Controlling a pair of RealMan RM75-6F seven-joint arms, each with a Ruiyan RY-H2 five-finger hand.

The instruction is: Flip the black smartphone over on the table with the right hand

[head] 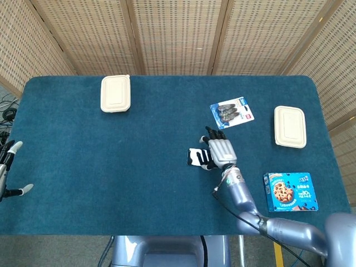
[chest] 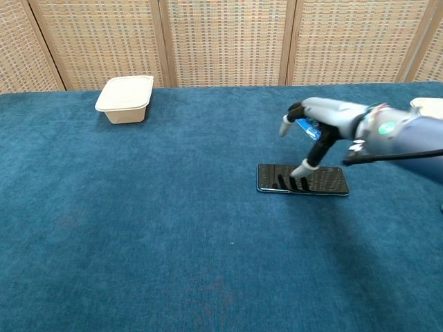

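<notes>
black smartphone (chest: pixel 302 180) — flat, mid-table — glossy face up

The worktop (chest: pixel 138 228) wears matt, napped blue cloth. The black smartphone (chest: pixel 325 181) is glossy, mirroring the fingers (chest: pixel 303 168). Woven cane screens (head: pixel 178 33) look rough.

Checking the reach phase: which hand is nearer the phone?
Right. The right hand hovers directly over the phone, fingers spread and empty. The left hand is at the table's far left edge, well away.

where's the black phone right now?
The black smartphone lies flat on the blue table, right of centre in both views, just below the blister pack, with the right robot hand over it.
</notes>
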